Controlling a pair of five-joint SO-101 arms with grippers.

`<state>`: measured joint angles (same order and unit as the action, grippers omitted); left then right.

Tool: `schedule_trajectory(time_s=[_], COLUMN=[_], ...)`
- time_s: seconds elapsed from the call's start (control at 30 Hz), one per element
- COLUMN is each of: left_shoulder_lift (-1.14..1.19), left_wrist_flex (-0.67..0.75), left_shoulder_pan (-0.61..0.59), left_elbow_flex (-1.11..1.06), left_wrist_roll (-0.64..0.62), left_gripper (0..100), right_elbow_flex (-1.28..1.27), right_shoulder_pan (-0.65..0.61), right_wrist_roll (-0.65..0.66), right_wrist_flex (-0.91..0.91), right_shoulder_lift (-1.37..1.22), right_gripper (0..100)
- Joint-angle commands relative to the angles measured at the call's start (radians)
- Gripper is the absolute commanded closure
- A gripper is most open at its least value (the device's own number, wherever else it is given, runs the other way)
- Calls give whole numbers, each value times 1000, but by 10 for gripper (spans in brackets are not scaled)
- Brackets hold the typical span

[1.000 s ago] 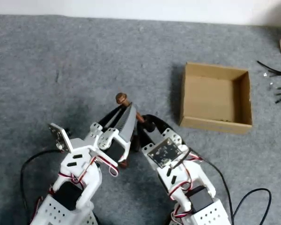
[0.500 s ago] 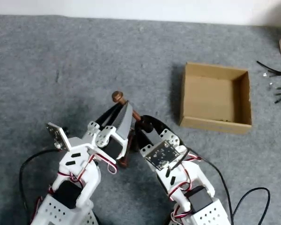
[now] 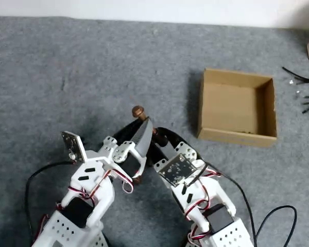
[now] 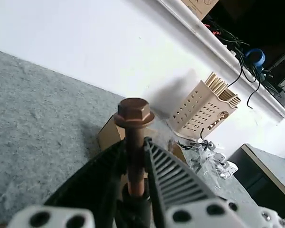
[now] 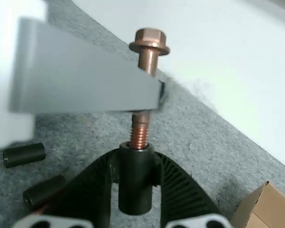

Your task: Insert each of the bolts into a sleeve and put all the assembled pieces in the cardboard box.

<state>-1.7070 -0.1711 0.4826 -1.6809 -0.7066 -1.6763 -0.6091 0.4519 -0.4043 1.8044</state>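
My left gripper (image 3: 142, 123) is shut on a copper bolt (image 3: 138, 111), held upright with its hex head (image 4: 134, 111) above the fingers (image 4: 166, 175). Directly beneath it my right gripper (image 5: 135, 166) is shut on a black sleeve (image 5: 135, 183), also upright. The bolt's threaded end (image 5: 138, 135) sits at the sleeve's top opening, just entering it. In the high view the right gripper (image 3: 157, 136) meets the left one in the middle of the grey carpet. The open cardboard box (image 3: 237, 108) stands to the right of both grippers, with nothing inside.
Two loose black sleeves (image 5: 23, 154) (image 5: 42, 190) lie on the carpet beside the held sleeve. Cables and small parts (image 3: 304, 95) lie at the far right edge. A beige perforated holder (image 4: 204, 109) stands beyond the box by the white wall.
The left arm has swung slightly to the right, carrying the bolt head right and a little nearer the right gripper. The right arm has barely moved.
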Motion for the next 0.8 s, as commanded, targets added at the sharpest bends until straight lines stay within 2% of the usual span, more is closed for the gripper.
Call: schedule_trajectory(time_s=[0.0,0.3,0.53,0.67,0.77], left_shoulder_lift=[18,12,12,12,12], left_wrist_flex=[15,-71,-115,-114,-118], left_shoulder_pan=[12,15,19,-5,-113], left_elbow_flex=[-22,-12,-12,10,77], left_wrist_roll=[3,3,3,-5,-133], left_gripper=[993,975,640,611,611], right_elbow_flex=[-143,-143,-143,-143,-143], right_shoulder_pan=[-4,22,39,41,41], right_wrist_roll=[11,9,6,6,6], right_wrist_flex=[8,24,42,42,42], right_shoulder_lift=[27,27,27,27,27], right_gripper=[993,993,993,993,993])
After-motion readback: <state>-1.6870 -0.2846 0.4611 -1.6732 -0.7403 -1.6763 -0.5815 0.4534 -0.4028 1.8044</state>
